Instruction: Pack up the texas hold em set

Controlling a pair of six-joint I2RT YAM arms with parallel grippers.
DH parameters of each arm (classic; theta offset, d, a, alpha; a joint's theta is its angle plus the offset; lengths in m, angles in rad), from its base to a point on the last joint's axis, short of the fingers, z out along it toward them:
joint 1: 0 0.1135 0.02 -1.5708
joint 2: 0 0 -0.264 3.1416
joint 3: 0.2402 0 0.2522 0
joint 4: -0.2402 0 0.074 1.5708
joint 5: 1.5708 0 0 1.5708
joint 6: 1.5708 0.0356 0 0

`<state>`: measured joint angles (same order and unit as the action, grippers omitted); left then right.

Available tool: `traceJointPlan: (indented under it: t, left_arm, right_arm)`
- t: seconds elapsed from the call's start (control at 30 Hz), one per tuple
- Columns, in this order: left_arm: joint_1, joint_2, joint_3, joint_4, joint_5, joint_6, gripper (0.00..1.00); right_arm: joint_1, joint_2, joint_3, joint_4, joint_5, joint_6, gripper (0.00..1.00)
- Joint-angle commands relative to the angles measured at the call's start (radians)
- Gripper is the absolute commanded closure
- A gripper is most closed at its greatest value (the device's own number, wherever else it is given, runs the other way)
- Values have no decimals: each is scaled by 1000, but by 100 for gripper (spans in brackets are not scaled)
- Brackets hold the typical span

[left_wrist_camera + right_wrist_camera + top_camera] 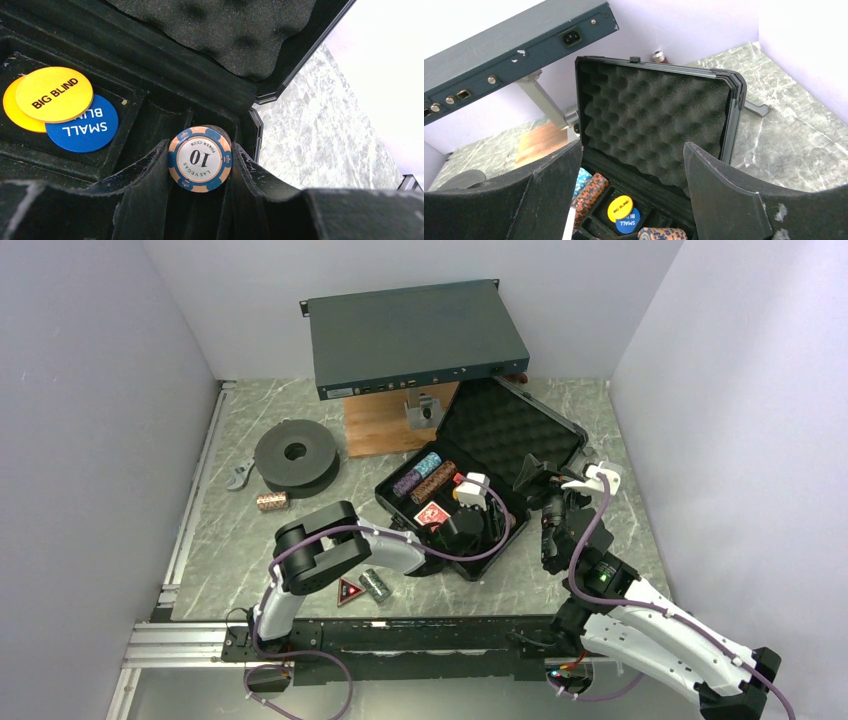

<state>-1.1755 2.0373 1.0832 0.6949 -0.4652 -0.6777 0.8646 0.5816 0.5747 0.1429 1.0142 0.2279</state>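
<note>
Left wrist view has the left gripper (200, 148) clamped on a chip roll (200, 159); its fingers (150, 175) press the round side from both flanks, and the end chip marked 10 faces the lens. The roll is inside the open black case (150, 75), over a groove just beside the pocket holding the BIG BLIND button (54, 94) and the SMALL BLIND button (82, 126). The right gripper (633, 146) is spread wide with nothing between its fingers; it is off the case's right side, facing the foam lid (649, 115).

The roll looks dense and stiff, probably heavy for its bulk, with smooth rims. It is likely a stack of separate discs, so the sound hold is across the round side near mid-length; a pinch near 1 end could let chips fan out. 2 more pieces of this kind lie on the table (230, 540): a copper roll (271, 501) near the spool (293, 453), and a dark roll (376, 585) just beside the triangle (350, 592).

Behind the end chip the roll's length is hidden, so the grip point along it cannot be told, nor whether it rests on the groove floor; any wrapping is too fine to see. A 2nd yellow disc is mostly covered; from above, the left arm hides the groove.
</note>
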Motion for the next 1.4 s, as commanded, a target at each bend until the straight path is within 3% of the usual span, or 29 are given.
traceJointPlan:
  t: [0.0, 0.13, 0.33, 0.4, 0.5, 0.57, 0.6, 0.83, 1.0, 1.17, 1.27, 1.37]
  left_arm:
    - [-6, -15, 54, 9, 12, -78, 72]
    - [-6, -42, 8, -6, 15, -120, 60]
    - [-6, -101, -91, 65, 72, -67, 51]
    - [-6, -122, -126, 110, 90, -48, 49]
    - [-6, -151, -140, 100, 128, -28, 32]
    - [-6, -167, -134, 68, 159, -16, 5]
    - [-6, -174, -131, 53, 170, -10, 1]
    - [-6, -305, -185, -2, 161, 40, 1]
    - [-6, -428, -172, -247, -70, 138, 1]
    - [-1, -521, -38, -693, -361, 147, 1]
    - [17, -534, 60, -985, -428, 147, 1]
    - [71, -606, 80, -1103, -353, 180, 1]
  right_arm:
    - [-2, -4, -1, 33, 24, -2, 23]
    - [-4, -3, -3, 32, 28, -5, 23]
    - [-4, 5, -4, 32, 48, -2, 21]
    - [-5, 12, 0, 27, 52, 2, 17]
    - [-6, 29, 12, 16, 72, 15, 5]
    - [-8, 41, 21, 7, 80, 19, 0]
    - [-9, 47, 25, 4, 82, 18, 0]
    - [-12, 59, 48, -28, 80, 24, 0]
    - [-12, 60, 92, -99, 43, 70, 1]
    - [-12, 83, 154, -203, -4, 110, 2]
    - [-12, 99, 222, -329, -53, 175, 4]
    - [-12, 119, 269, -447, -137, 229, 10]
